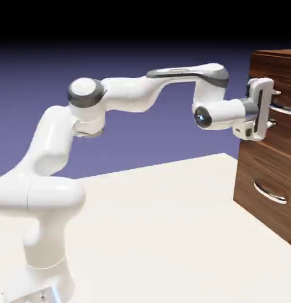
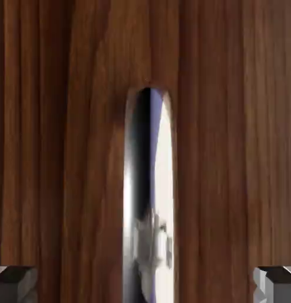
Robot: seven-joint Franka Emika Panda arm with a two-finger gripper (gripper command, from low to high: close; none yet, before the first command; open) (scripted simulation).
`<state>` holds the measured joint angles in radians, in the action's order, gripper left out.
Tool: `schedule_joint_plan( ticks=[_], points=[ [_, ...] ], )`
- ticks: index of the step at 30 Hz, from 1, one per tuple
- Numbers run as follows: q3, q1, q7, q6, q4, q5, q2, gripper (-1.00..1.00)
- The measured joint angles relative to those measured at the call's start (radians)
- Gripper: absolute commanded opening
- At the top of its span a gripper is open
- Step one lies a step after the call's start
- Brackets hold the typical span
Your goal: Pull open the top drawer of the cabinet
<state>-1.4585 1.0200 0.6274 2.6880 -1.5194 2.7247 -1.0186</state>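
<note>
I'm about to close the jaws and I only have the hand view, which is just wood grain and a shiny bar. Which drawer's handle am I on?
Observer: The top drawer. In the exterior view the jaws sit level with its silver handle.
Operator: Are they around the bar?
Observer: They stand open, one above the bar and one below it. Whether they reach past it, I cannot tell.
Operator: Where is the other handle?
Observer: The lower drawer carries its own handle, well below the jaws and untouched.
</note>
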Motion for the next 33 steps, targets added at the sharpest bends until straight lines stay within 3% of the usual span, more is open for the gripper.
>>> schedule_joint_plan(
  ticks=[1, 3, 18, 29, 30, 33],
  points=[
    [0.006, -0.013, 0.006, 0.004, 0.016, -0.002, -0.004, -1.00],
    [0.006, -0.013, 0.006, 0.004, 0.016, -0.002, -0.004, -1.00],
    [-0.273, 0.454, -0.129, -0.140, -0.527, 0.022, 0.083, -1.00],
    [-0.556, 0.852, -0.120, -0.197, -0.913, -0.040, 0.006, -1.00],
    [-0.576, 0.882, -0.115, -0.198, -0.941, -0.048, -0.006, 1.00],
    [-0.601, 0.918, -0.108, -0.196, -0.973, -0.062, -0.021, 1.00]
  ],
)
